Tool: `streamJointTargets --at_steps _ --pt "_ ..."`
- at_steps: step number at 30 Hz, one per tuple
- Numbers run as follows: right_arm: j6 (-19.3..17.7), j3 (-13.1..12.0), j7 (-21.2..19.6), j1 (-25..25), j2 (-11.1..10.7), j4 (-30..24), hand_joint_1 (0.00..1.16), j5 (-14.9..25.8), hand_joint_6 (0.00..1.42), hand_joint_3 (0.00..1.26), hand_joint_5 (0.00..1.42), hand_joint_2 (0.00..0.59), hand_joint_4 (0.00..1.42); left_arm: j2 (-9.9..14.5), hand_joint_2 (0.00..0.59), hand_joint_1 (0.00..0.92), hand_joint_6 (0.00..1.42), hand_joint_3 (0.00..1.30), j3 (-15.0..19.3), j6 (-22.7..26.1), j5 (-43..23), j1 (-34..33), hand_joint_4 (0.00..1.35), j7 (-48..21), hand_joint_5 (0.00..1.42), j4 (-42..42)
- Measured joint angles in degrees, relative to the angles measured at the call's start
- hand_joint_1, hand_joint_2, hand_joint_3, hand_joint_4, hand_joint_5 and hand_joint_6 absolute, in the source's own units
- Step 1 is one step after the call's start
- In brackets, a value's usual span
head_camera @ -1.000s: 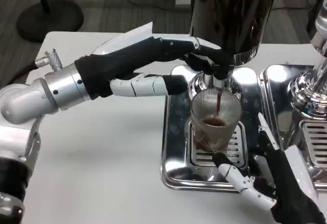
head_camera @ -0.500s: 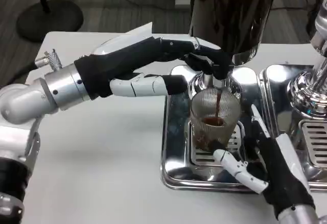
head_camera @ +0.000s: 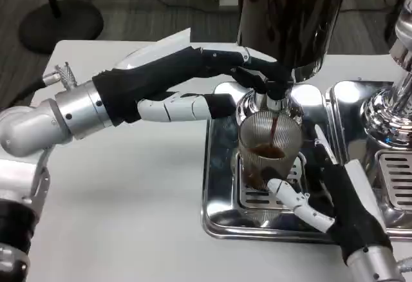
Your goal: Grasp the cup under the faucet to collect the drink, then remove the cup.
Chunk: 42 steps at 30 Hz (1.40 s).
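A ribbed clear cup (head_camera: 269,141) stands on the chrome drip tray (head_camera: 220,172), right under the faucet (head_camera: 273,102). A thin dark stream falls into it, and brown drink fills its lower part. My left hand (head_camera: 187,79) reaches in from the left, and its black fingertips (head_camera: 261,76) press on the faucet's lever. My right hand (head_camera: 331,195) comes up from the lower right. Its thumb (head_camera: 286,192) touches the cup's lower front. Its other fingers (head_camera: 320,145) stand just off the cup's right side, so the cup sits between them.
The dark drink tank (head_camera: 290,18) rises above the faucet. A second chrome dispenser (head_camera: 389,111) with its own grated tray (head_camera: 398,176) stands close on the right. Bare white table (head_camera: 129,217) lies to the left and front. A round stand base (head_camera: 61,18) sits on the floor.
My right hand has moved up and left, bringing its thumb against the cup's base and its fingers beside the cup. The drink level has risen a little. My left hand has stayed on the lever.
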Motion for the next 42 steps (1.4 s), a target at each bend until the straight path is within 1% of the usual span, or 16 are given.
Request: streamJointTargets --at_steps 9,16,24,31,35,40,42 --pt "0.93 0.05 -0.21 -2.64 0.19 2.00 0.47 -0.96 0.13 0.00 0.00 0.194 0.00 0.02 0.125 0.000 0.31 0.29 -0.01 0.00 0.09 0.01 0.27 0.13 0.30 0.02" --pt "1.87 0.32 -0.67 -4.65 0.27 3.38 0.51 -1.98 0.15 0.00 0.00 0.187 0.00 0.10 0.128 0.000 0.31 0.29 -0.01 0.00 0.09 0.17 0.27 0.33 0.30 0.02" --pt "2.04 0.52 -0.66 -6.89 0.20 5.45 0.53 -2.02 0.16 0.00 0.00 0.183 0.00 0.16 0.130 0.000 0.31 0.29 -0.02 0.00 0.09 0.34 0.27 0.55 0.30 0.01" --pt "2.26 0.74 -0.15 -7.72 -0.02 6.07 0.54 -2.00 0.18 0.00 0.00 0.185 0.00 0.17 0.133 0.000 0.31 0.29 -0.03 0.01 0.10 0.63 0.27 0.87 0.30 -0.22" --pt "1.76 0.73 -0.16 -8.01 -0.01 6.69 0.54 -1.97 0.18 0.00 0.00 0.182 0.00 0.18 0.135 0.000 0.31 0.30 -0.06 0.08 0.11 0.64 0.27 0.93 0.30 -0.22" --pt "1.54 0.72 -0.18 -8.21 -0.03 6.93 0.57 -2.00 0.24 0.00 0.01 0.175 0.00 0.18 0.137 0.000 0.31 0.30 -0.10 0.22 0.11 0.64 0.27 0.93 0.30 -0.20" --pt "1.55 0.73 -0.18 -8.37 -0.09 6.98 0.56 -2.03 0.24 0.00 0.03 0.176 0.00 0.18 0.136 0.000 0.31 0.30 -0.15 0.41 0.11 0.64 0.27 0.93 0.29 -0.21"
